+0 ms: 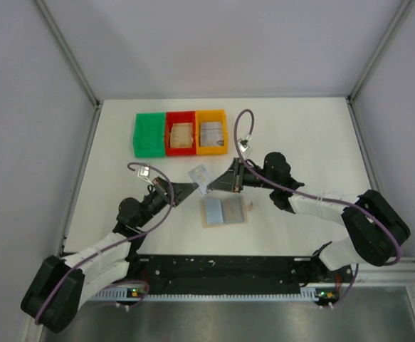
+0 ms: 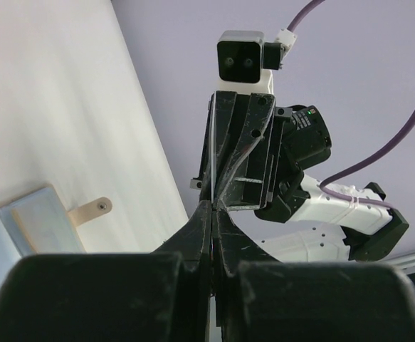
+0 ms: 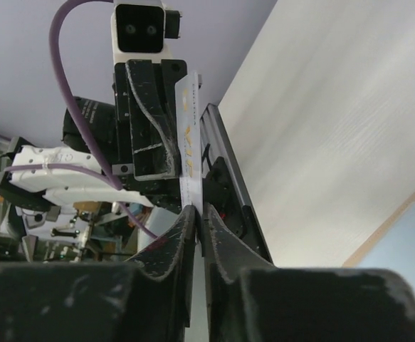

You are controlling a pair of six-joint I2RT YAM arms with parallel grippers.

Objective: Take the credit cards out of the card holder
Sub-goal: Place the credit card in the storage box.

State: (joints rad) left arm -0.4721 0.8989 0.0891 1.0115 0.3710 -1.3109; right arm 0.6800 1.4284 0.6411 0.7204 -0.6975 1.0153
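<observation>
One credit card (image 1: 200,175) hangs above the table between my two grippers, which meet tip to tip. My left gripper (image 1: 195,187) is shut on it; in the left wrist view the card (image 2: 211,153) rises edge-on from the closed left gripper (image 2: 213,206). My right gripper (image 1: 212,185) grips it from the other side. In the right wrist view the pale card (image 3: 189,135) with yellow lettering sits pinched in the right gripper (image 3: 198,209). The card holder (image 1: 223,211) lies open and flat on the table just below, blue-grey lining up, also seen as the card holder (image 2: 22,224) (image 3: 406,242).
A row of plastic bins stands at the back: green (image 1: 149,134), red (image 1: 181,133) with tan cards inside, orange (image 1: 212,132) with grey cards inside. The holder's strap tab (image 2: 93,208) sticks out to the side. Grey walls close in the table left and right.
</observation>
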